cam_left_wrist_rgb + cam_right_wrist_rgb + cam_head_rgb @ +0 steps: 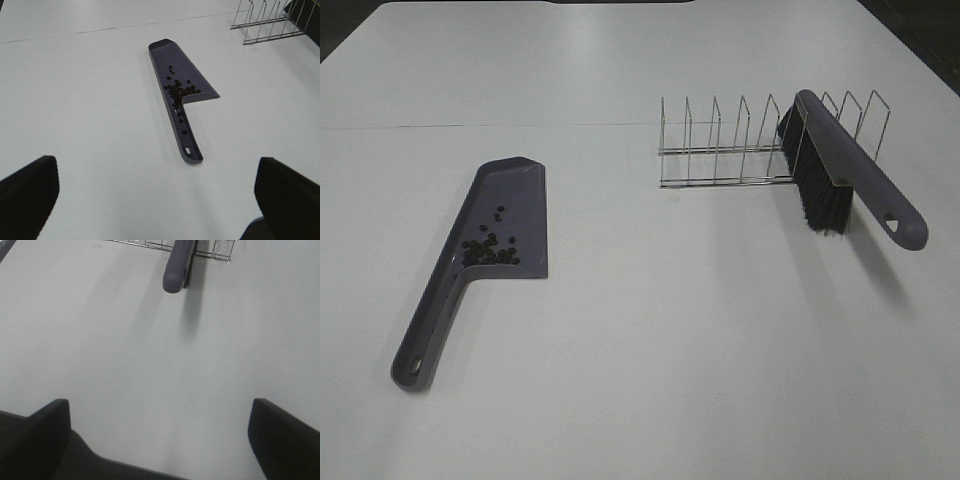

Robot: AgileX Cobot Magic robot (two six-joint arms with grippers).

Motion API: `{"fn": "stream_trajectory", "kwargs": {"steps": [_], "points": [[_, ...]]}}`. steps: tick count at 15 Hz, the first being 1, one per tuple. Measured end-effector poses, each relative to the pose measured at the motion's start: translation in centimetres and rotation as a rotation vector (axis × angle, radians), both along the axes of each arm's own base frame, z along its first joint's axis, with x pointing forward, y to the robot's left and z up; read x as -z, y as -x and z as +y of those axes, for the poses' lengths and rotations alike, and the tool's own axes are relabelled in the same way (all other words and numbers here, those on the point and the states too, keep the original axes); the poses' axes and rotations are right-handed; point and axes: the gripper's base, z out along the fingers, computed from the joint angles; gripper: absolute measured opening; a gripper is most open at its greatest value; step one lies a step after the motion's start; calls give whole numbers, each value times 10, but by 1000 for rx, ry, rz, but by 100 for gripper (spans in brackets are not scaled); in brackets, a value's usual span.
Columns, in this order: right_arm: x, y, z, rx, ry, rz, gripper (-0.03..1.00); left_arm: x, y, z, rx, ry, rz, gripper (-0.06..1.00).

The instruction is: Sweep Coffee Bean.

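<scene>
The purple dustpan (516,196) lies flat on the white table at the left, handle toward the front. The coffee beans (490,250) sit inside it, clustered at the back of the blade near the handle. In the left wrist view the dustpan (173,58) holds the beans (179,91), and a few lie in the handle channel. The purple brush (842,160) with black bristles (820,198) rests tilted in a wire rack at the right. Its handle end shows in the right wrist view (176,271). My left gripper (157,200) and right gripper (165,440) are open and empty, well short of both tools.
The chrome wire rack (720,152) stands at the back right, and shows in the left wrist view (265,22) and the right wrist view (220,250). A thin seam line (470,126) crosses the table. Neither arm shows in the exterior high view.
</scene>
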Motion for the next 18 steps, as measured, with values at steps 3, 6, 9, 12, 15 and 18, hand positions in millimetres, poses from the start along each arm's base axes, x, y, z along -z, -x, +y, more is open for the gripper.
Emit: {"fn": "stream_trajectory", "kwargs": {"steps": [3,6,9,12,15,18], "points": [[0,0,0,0,0,0,85,0,3,0,12,0,-19,99],[0,0,0,0,0,-2,84,0,3,0,13,3,-21,99],[0,0,0,0,0,-2,84,0,3,0,13,3,-21,99],[0,0,0,0,0,-2,84,0,3,0,-9,3,-21,99],[0,0,0,0,0,-2,83,0,3,-1,-149,1,-21,99],[0,0,0,0,0,-2,82,0,4,-2,-186,1,-22,99]]}}
